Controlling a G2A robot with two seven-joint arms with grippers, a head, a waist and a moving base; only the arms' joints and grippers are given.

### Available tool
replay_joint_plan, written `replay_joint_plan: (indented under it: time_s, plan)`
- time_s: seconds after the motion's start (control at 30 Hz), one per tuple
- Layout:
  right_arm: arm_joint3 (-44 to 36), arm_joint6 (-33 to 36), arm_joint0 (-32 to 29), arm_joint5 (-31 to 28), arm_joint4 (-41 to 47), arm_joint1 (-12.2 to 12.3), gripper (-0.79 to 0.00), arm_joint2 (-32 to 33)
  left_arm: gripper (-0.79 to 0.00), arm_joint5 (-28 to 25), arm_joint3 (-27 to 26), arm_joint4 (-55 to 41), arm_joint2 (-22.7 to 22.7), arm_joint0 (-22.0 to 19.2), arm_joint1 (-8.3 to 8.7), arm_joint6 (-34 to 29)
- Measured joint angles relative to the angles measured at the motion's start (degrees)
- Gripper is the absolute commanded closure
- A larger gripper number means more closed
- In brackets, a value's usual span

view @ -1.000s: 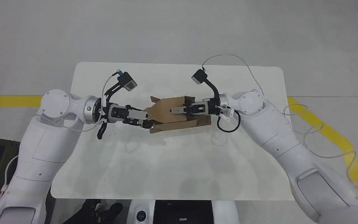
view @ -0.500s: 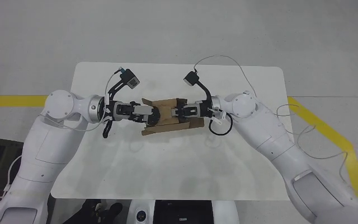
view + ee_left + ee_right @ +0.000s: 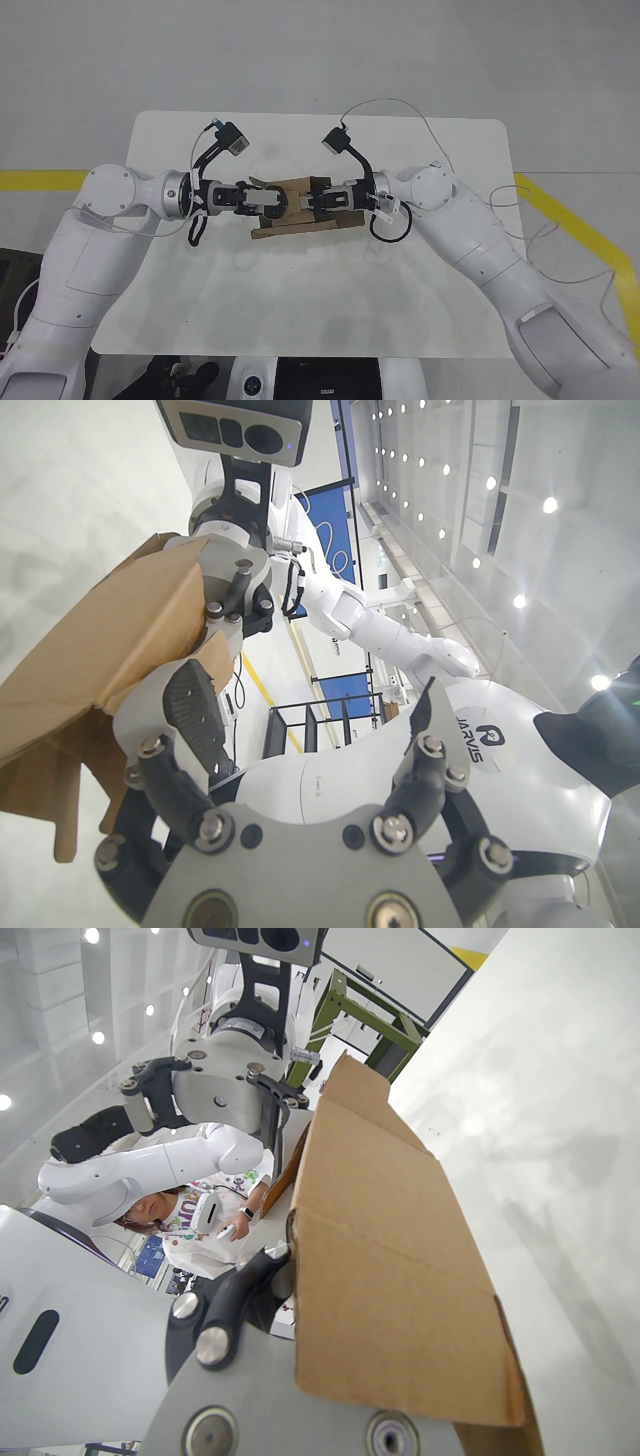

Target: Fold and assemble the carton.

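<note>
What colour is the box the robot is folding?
Plain brown, like ordinary cardboard. The carton shows best in the right wrist view.

carton (image 3: 296, 187): one, brown cardboard.
grippers: two, the left gripper (image 3: 272, 203) and the right gripper (image 3: 310, 201).
table (image 3: 300, 300): one, white.
wrist cameras: two, the left wrist camera (image 3: 231, 141) and the right wrist camera (image 3: 334, 139).
yellow floor lines: two, the left line (image 3: 35, 180) and the right line (image 3: 575, 225).

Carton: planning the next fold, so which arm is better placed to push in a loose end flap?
Probably left: the left gripper is open, one pad against the carton's end flap; the right gripper sits over its middle.
</note>
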Motion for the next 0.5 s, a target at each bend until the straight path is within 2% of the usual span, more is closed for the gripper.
replay_joint_plan:
  time_s: [0.23,0.5]
  plan:
    - [1.08,-0.3,-1.21,-0.3,0.18,0.38,0.0,2.38,-0.785,0.17,-0.28,-0.59,-0.51,0.31,0.01,0.16]
    - [-1.02,2.85,-4.31,1.2,-0.22,2.33,0.0,7.13,-0.785,0.07,1.52,-0.41,-1.35,0.02,0.06,0.62]
